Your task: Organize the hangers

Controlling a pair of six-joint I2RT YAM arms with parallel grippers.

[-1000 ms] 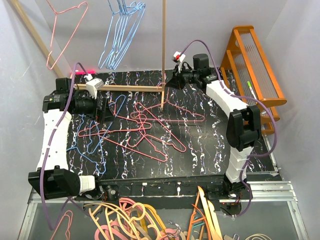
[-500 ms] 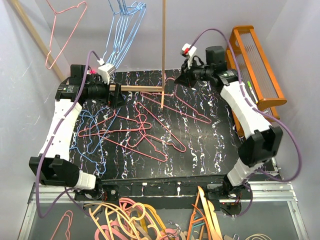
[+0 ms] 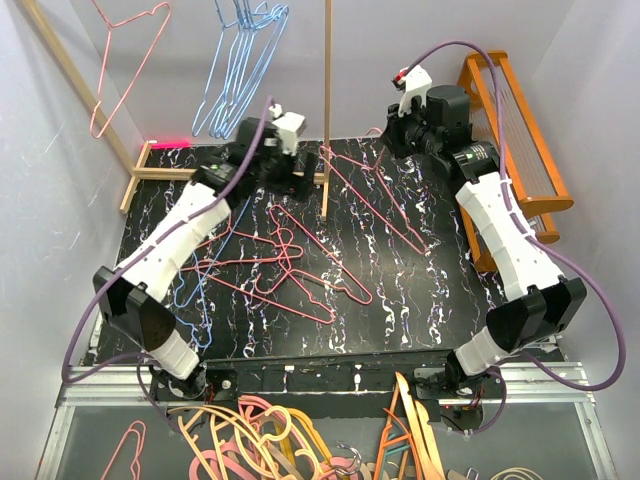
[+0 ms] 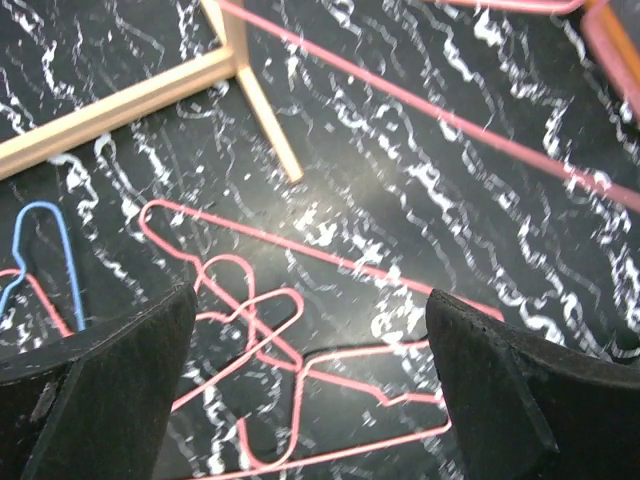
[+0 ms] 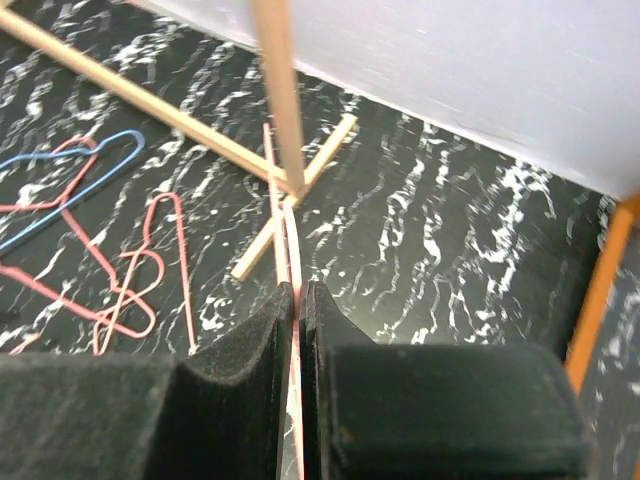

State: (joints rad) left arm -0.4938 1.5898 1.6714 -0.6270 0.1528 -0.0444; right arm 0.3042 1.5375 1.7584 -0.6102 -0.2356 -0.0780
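Observation:
My right gripper is shut on a thin pink wire hanger and holds it tilted off the table beside the wooden post. My left gripper is open and empty above the table near the foot of the post. Several pink hangers lie tangled on the black marbled table. Blue hangers lie at the left. One pink hanger and several blue ones hang on the rack at the back.
The rack's wooden base bar lies along the back of the table. An orange wooden rack stands at the right. Thick orange, pink and cream hangers lie in front of the arm bases.
My left arm has swung from the back left to the middle, by the post. My right gripper has risen and moved back right, lifting the pink hanger off the table.

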